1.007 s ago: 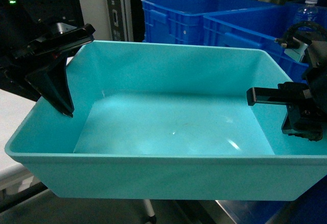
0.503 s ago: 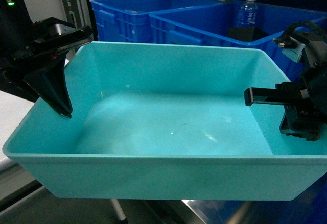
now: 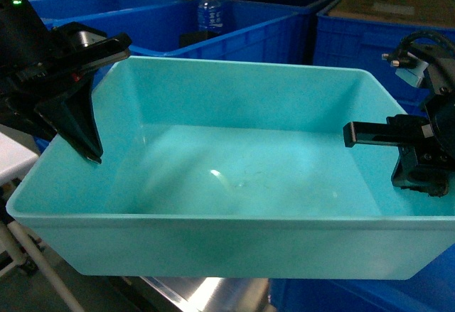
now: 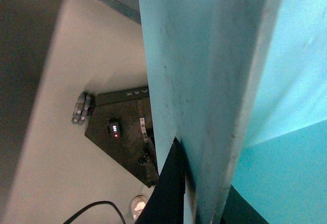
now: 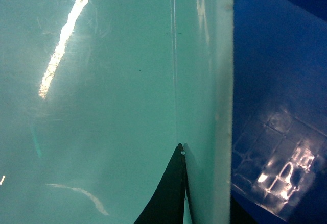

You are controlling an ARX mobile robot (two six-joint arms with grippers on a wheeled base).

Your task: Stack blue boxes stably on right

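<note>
Turquoise tub [image 3: 234, 184]: a light turquoise open-topped plastic box with sloping walls and a thin out-turned rim. It fills the middle of the head view, held up level between the two arms, with a metal frame showing below its bottom edge. It holds nothing inside.

Left gripper [image 3: 89, 152]: clamped on the tub's left wall. In the head view one black finger runs down the inside of that wall; the left wrist view shows the wall [image 4: 204, 106] pinched edge-on between dark fingers [image 4: 166, 188].

Right gripper [image 3: 419, 177]: closed on the tub's right rim. The right wrist view shows a black finger [image 5: 166, 198] lying flat against the inner face of the wall [image 5: 204, 81], with the rim running straight up the frame.

Royal-blue crates [image 3: 234, 35]: ribbed, standing just behind the tub, from the left side to the right edge.

Water bottle [image 3: 210, 12]: upright in a crate behind the tub, clear, with no label visible.

Cardboard carton [image 3: 398, 5]: brown, in the far right crate.

Blue surface [image 5: 276, 106]: dark, glossy, directly beside the tub's right wall in the right wrist view.

Floor [image 4: 66, 132]: pale, below the left wall, with the robot's dark base [image 4: 120, 132] on it.
</note>
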